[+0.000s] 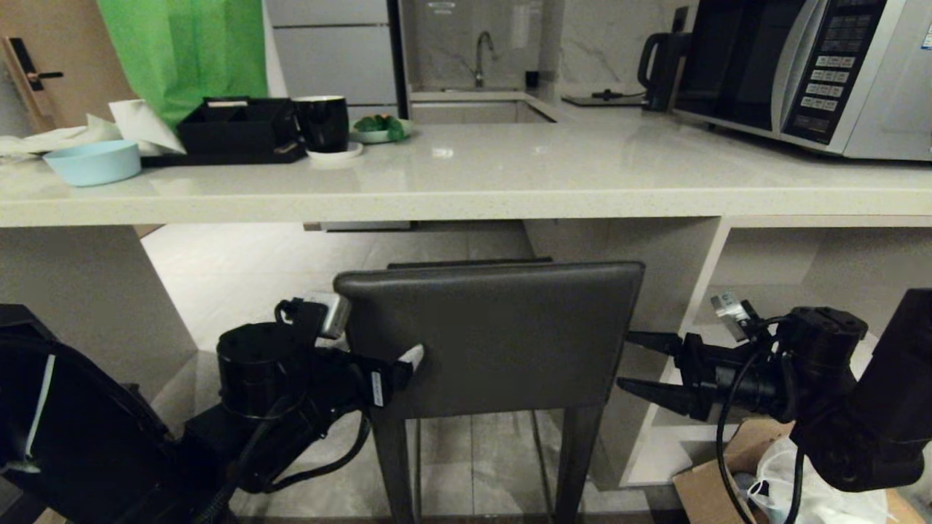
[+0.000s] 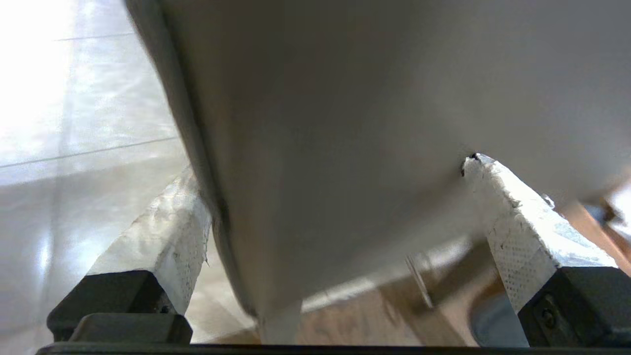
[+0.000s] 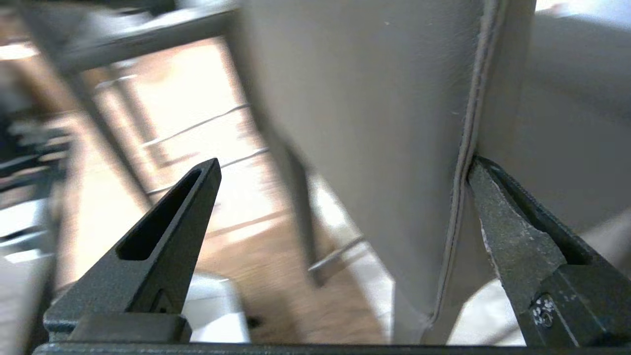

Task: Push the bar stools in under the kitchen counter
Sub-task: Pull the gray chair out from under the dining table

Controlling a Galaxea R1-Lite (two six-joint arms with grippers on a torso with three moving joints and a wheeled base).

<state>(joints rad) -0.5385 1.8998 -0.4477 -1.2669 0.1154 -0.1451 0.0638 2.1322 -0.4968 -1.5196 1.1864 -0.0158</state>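
Bracketing: you have both arms set at the backrest of one bar stool (image 1: 495,335), the left gripper (image 1: 397,367) at its left edge and the right gripper (image 1: 644,364) just off its right edge.
Stool position: it stands directly before the kitchen counter (image 1: 466,182), backrest toward you, top edge below the slab's front edge; the seat is hidden behind the backrest, so how far under it sits cannot be read. Another stool's legs show at the left of the right wrist view.
Left fingers: spread wide, grasping nothing. In the left wrist view the backrest's edge runs between the two white pads (image 2: 512,222); one pad's tip appears to touch the rear face.
Right fingers: released and wide. In the right wrist view the backrest's seamed edge lies beside one dark fingertip (image 3: 503,222); contact cannot be confirmed.
Reason for hold: judged as a push setup. Open fingers against the flat rear face give a contact on each side, which should keep the stool from yawing.
Edges to watch: the slab's thick front lip above, the panel leg (image 1: 87,306) to the left, the shelf unit's upright panel (image 1: 699,291) close to the right.
Open room: pale floor shows beneath the counter, ahead of the stool.
Clutter: a cardboard box (image 1: 728,466) holding a plastic bag sits below your right arm; keep the elbow off it.
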